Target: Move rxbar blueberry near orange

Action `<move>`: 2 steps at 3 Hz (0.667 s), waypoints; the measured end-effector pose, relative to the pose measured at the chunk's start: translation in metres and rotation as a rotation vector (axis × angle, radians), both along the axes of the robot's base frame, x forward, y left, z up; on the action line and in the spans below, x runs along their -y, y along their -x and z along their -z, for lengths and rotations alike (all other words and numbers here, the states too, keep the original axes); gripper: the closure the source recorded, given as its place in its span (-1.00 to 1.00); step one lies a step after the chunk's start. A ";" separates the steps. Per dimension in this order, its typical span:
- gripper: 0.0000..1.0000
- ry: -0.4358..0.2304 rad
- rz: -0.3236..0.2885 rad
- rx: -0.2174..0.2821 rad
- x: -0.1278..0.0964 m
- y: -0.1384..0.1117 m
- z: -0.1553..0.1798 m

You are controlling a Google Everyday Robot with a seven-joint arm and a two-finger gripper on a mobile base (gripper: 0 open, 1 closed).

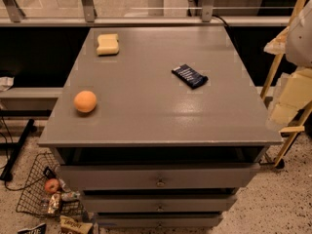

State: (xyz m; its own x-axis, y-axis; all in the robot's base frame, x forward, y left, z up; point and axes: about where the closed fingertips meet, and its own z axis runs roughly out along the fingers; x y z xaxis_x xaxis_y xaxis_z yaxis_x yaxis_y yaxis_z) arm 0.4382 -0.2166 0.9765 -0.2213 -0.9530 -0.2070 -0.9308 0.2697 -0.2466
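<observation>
The rxbar blueberry [189, 76], a flat dark navy bar with white lettering, lies at an angle on the right half of the grey cabinet top [156, 116]. The orange [85, 101] sits near the left edge of the top, well apart from the bar. My gripper [286, 104] shows as a pale cream shape at the right edge of the view. It is beyond the cabinet's right side, to the right of the bar, and holds nothing that I can see.
A pale yellow sponge [107, 44] lies at the back left of the top. The cabinet has several drawers [160, 178] below. A wire basket [46, 194] with a red apple and snack bags sits on the floor at the left. A wooden frame [287, 43] stands at the right.
</observation>
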 end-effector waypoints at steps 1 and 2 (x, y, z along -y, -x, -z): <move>-1.00 0.000 0.000 0.000 0.000 0.000 0.000; -1.00 -0.035 0.040 0.027 0.000 -0.006 0.004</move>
